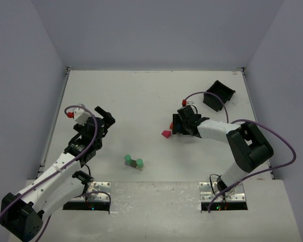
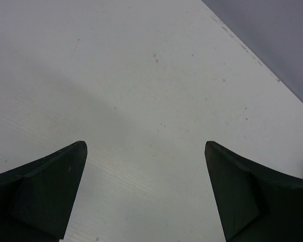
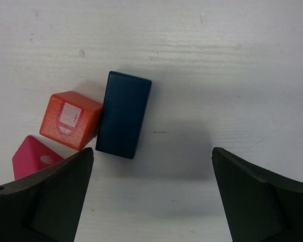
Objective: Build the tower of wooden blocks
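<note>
Blue block [image 3: 123, 115] before wide-spread right gripper [image 3: 151, 151] — untouched, orange cube [image 3: 70, 120] alongside

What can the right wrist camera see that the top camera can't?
Only the right wrist camera shows the whole dark blue block and the white print on the orange cube beside it. Only the top camera shows the green blocks, the black bin and the left claw. Both show the pink block, the open right claw and the white table.
</note>
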Robot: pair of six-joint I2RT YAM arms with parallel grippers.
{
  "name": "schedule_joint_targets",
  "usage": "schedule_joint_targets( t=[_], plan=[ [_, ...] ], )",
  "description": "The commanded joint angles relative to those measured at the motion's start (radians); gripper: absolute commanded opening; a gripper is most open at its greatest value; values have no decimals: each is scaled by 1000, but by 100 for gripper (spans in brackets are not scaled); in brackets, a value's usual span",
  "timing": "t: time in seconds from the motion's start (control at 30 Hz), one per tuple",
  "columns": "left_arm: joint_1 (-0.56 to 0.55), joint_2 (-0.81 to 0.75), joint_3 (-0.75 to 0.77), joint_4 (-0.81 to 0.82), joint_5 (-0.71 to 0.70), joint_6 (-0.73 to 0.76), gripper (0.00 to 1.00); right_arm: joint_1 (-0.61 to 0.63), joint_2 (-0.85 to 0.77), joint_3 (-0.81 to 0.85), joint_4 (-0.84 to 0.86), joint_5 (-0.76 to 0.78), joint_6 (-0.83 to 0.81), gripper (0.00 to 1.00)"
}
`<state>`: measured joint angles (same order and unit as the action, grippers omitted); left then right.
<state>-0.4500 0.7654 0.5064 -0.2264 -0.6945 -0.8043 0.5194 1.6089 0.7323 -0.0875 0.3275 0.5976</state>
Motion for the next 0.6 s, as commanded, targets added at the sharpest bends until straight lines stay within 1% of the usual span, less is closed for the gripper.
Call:
schedule_joint_targets(
  t=[0.0,0.17,0.27,0.57],
  plan=[
    [8,5,-5,58,7,19,100,4,42,62,43,-21,-25,99],
    [8,14,-3,67,22,32,100,3,80,93,42,-24,-43,99],
    [8,20,0,73,30,39,100,2,106,117,23,1,-48,99],
    [10,20,0,71,29,42,100,2,110,113,-6,75,-55,99]
  ],
)
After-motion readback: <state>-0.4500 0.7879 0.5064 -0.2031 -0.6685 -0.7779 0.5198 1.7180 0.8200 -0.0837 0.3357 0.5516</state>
